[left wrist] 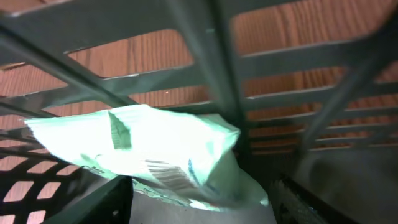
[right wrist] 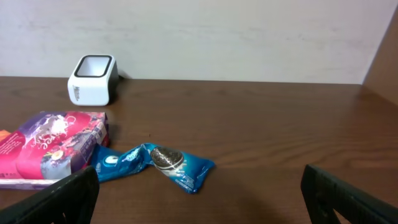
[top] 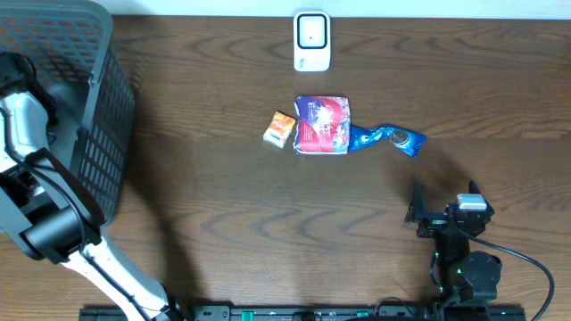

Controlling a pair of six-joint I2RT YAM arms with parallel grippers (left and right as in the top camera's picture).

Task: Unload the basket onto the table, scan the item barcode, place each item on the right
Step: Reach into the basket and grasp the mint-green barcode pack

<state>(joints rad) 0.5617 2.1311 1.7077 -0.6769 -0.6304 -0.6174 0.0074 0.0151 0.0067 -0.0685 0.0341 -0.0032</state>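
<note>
A dark wooden table (top: 268,232) fills the overhead view. A tall grey mesh basket (top: 98,107) stands at its far left corner. The left arm (top: 22,125) reaches down into the basket from the left edge of the table. In the left wrist view the left gripper (left wrist: 202,183) is inside the basket. Its two dark fingers (left wrist: 102,199) stand apart at the bottom of the frame. A pale green packet (left wrist: 143,149) lies across the gap between them. Whether the fingers press on the packet or it only lies between them cannot be told. The packet's long axis runs from upper left to lower right in that view. A creased face with a printed barcode (left wrist: 168,175) is turned toward the camera. Near the right end of the table's near edge, the right gripper (top: 444,203) hovers with its fingers spread wide and holds nothing. A purple and red pouch (top: 323,125) lies flat at the middle of the table. A white scanner (top: 311,40) stands at the middle of the far edge. A blue cookie packet (top: 390,137) touches the pouch's right side. A small orange packet (top: 280,128) lies just beside its left side.
</note>
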